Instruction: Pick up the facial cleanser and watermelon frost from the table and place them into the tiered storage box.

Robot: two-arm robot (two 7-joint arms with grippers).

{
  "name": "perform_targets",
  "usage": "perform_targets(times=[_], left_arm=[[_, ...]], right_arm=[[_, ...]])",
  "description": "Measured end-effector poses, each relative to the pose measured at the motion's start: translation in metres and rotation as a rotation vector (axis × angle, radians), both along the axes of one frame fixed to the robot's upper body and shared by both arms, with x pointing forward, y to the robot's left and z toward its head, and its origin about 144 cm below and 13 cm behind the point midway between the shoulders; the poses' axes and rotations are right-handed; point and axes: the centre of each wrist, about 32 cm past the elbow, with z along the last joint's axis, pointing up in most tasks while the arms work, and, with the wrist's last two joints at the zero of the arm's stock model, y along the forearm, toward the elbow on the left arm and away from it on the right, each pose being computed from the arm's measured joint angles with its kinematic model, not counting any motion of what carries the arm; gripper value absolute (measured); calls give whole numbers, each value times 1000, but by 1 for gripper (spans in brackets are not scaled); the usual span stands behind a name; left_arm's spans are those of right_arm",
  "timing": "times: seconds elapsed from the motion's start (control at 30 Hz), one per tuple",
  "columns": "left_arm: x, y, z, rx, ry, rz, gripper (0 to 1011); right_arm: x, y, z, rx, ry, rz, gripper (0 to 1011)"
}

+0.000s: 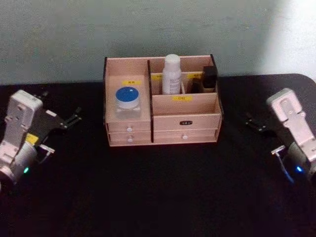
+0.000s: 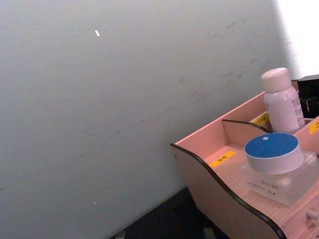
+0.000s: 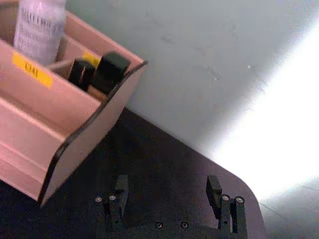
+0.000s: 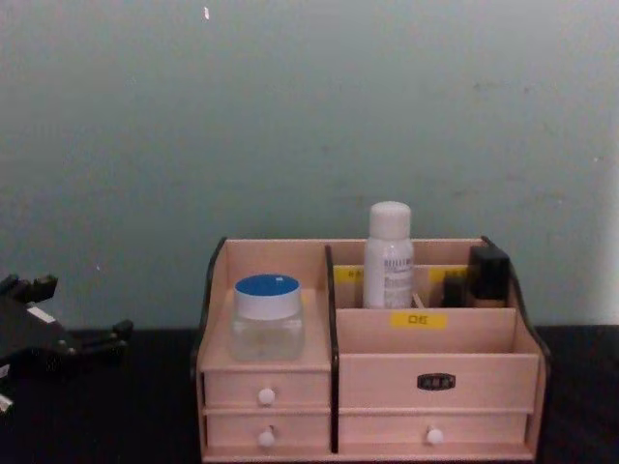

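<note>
The facial cleanser (image 1: pixel 171 74), a tall white bottle, stands upright in a rear compartment of the tiered storage box (image 1: pixel 185 121); the chest view shows the bottle (image 4: pixel 388 255) beside a small dark bottle. The watermelon frost (image 1: pixel 127 101), a squat clear jar with a blue lid, rests on the box's left shelf above the drawers, large in the left wrist view (image 2: pixel 277 167). My left gripper (image 1: pixel 61 106) hovers open and holding nothing, left of the box. My right gripper (image 3: pixel 167 186) stands open, holding nothing, right of the box (image 3: pixel 75 129).
A dark bottle with a black square cap (image 1: pixel 209 78) occupies the box's rear right compartment. The black table (image 1: pixel 163 192) spreads in front of the box and to both sides. A grey-green wall (image 4: pixel 309 116) rises close behind.
</note>
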Motion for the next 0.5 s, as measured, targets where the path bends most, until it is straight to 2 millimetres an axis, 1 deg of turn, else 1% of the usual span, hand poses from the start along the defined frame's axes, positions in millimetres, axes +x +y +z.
perform_targets(times=[0.17, 0.27, 0.5], left_arm=[[0, 0, 0, 0, 0, 0, 1001], [0, 0, 0, 0, 0, 0, 1001], [0, 0, 0, 0, 0, 0, 1001]], right_arm=[[8, 6, -16, -55, 21, -14, 1003], [12, 6, -22, -64, 38, -16, 1002], [12, 6, -20, -64, 33, -14, 1003]])
